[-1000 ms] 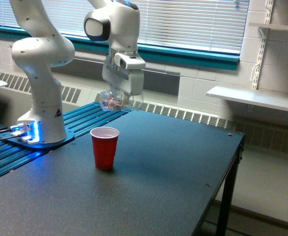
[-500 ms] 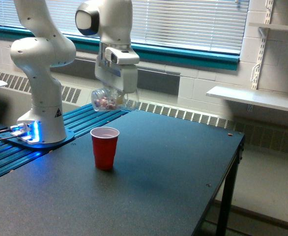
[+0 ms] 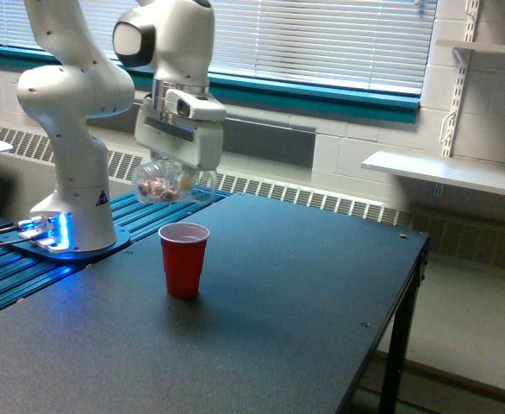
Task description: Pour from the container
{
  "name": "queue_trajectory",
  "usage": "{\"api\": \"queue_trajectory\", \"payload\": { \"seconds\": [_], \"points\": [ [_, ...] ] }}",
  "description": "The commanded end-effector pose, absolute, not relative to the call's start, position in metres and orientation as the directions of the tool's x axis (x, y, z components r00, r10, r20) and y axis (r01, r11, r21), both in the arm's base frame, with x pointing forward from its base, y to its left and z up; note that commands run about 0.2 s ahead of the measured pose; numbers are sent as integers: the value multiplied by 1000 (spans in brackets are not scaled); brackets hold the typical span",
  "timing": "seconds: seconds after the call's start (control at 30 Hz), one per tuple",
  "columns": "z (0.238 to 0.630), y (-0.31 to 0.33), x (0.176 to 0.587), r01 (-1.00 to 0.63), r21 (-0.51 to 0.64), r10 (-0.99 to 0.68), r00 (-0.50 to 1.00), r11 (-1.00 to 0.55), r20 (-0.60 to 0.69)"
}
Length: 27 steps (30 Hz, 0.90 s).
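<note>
Hanging above the dark desk [image 3: 304, 285], the end effector [image 3: 177, 168] pinches the container [image 3: 165, 185], a clear cup lying nearly on its side with pink, red and white pieces heaped in it. The fingers themselves are mostly hidden behind the cup's wall, so only the firm hold can be judged, not how deep it sits.

The red cup [image 3: 183, 259] stands upright below the end effector and a little toward the exterior view's right of it, well apart in height, its white inside facing up.

The main risk is a miss. The container's mouth appears to point toward the exterior view's right, though the clear plastic makes that hard to read; if the tilt deepens here, the pieces would probably spill onto the desk or the blue ribbed base plate [image 3: 140, 211] beside the arm.

A drop from this height could also let light pieces bounce off the rim, or tip the cup. Slipping of the smooth plastic in the grip is a lesser worry.
</note>
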<state>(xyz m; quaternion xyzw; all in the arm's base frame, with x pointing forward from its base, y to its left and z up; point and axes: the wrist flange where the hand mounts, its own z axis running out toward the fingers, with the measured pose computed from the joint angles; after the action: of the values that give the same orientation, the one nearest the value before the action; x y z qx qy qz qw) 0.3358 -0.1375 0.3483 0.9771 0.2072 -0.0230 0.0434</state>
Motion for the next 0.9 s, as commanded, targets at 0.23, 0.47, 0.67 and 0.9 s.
{"api": "queue_trajectory", "payload": {
  "seconds": [0.23,0.47,0.67,0.9],
  "points": [
    [349,-137,310,546,86,537,837,-834,-106],
    [347,-139,301,507,100,493,859,-856,-137],
    [346,-135,297,440,80,429,895,-895,-122],
    [348,-140,296,375,124,356,922,-919,-152]
  ]
}}
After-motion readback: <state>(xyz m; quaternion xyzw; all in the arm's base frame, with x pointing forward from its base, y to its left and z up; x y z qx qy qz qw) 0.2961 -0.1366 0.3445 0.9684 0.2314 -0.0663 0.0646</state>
